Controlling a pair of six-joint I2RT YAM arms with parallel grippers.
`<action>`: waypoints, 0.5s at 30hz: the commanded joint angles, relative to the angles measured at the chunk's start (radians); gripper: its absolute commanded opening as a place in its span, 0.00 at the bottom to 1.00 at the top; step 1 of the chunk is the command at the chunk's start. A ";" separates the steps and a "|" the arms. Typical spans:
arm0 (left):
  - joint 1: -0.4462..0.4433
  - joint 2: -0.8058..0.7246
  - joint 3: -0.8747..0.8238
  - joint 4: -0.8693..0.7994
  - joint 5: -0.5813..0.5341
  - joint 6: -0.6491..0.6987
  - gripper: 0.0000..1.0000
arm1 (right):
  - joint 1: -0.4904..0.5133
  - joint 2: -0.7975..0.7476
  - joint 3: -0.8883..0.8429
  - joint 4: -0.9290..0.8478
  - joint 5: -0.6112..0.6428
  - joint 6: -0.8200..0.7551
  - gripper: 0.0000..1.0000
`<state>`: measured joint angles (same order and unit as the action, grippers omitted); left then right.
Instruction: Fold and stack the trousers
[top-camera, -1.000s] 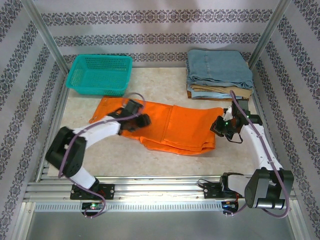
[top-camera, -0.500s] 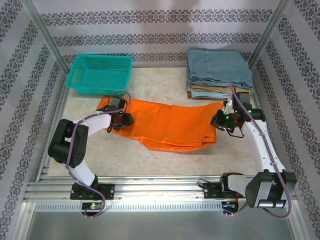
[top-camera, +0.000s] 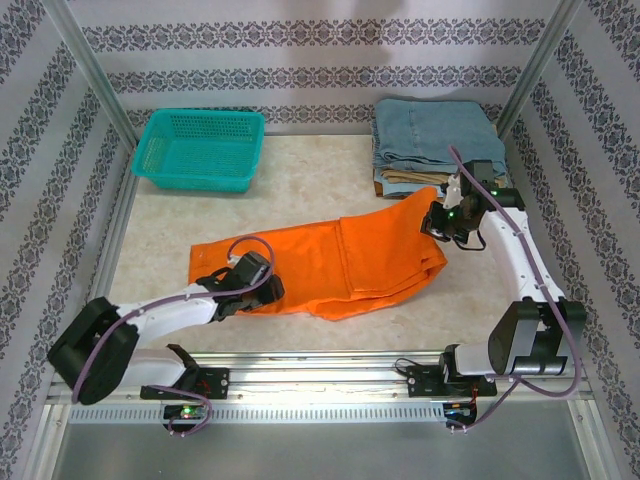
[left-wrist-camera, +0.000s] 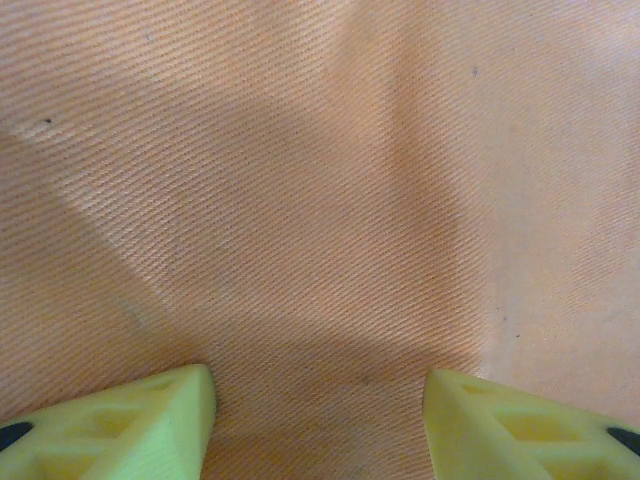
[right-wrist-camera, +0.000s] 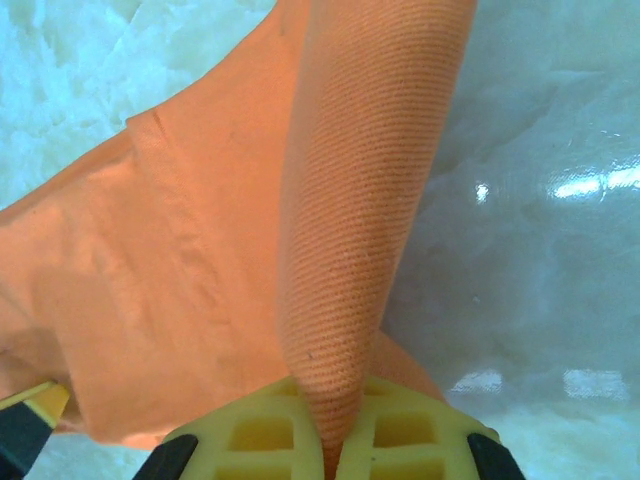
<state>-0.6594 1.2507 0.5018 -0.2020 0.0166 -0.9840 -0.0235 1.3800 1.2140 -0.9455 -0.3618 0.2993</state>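
Note:
The bright orange trousers (top-camera: 340, 258) lie folded lengthwise across the middle of the table, slanting from near left to far right. My left gripper (top-camera: 256, 292) hovers low over their near-left end; in the left wrist view it (left-wrist-camera: 318, 425) stands open, its yellow-green fingers (left-wrist-camera: 140, 425) spread wide with flat orange cloth (left-wrist-camera: 300, 200) between and below them. My right gripper (top-camera: 441, 218) is shut on the trousers' far-right corner. In the right wrist view a raised ridge of orange cloth (right-wrist-camera: 370, 200) runs into the pinched jaws of that gripper (right-wrist-camera: 345, 445).
A teal basket (top-camera: 200, 150) stands at the back left. A folded light blue denim pair (top-camera: 435, 135) lies on a tan pair (top-camera: 415, 184) at the back right, just behind my right gripper. Metal frame posts (top-camera: 95, 75) flank the table.
My left gripper has moved from the trousers' far-left end toward the near edge. My right gripper has carried the right corner backward, so the trousers now lie slanted.

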 joint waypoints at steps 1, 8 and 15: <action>0.018 -0.059 0.046 -0.287 -0.043 0.001 0.62 | 0.036 -0.019 0.075 -0.015 0.016 -0.025 0.00; 0.332 -0.232 0.139 -0.549 -0.136 0.128 0.66 | 0.158 -0.013 0.229 -0.113 0.094 -0.037 0.00; 0.565 -0.336 0.079 -0.526 -0.081 0.152 0.68 | 0.361 -0.010 0.317 -0.158 0.157 0.005 0.00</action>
<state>-0.1455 0.9112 0.6106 -0.6689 -0.0925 -0.8742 0.2741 1.3800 1.4719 -1.0832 -0.2485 0.2859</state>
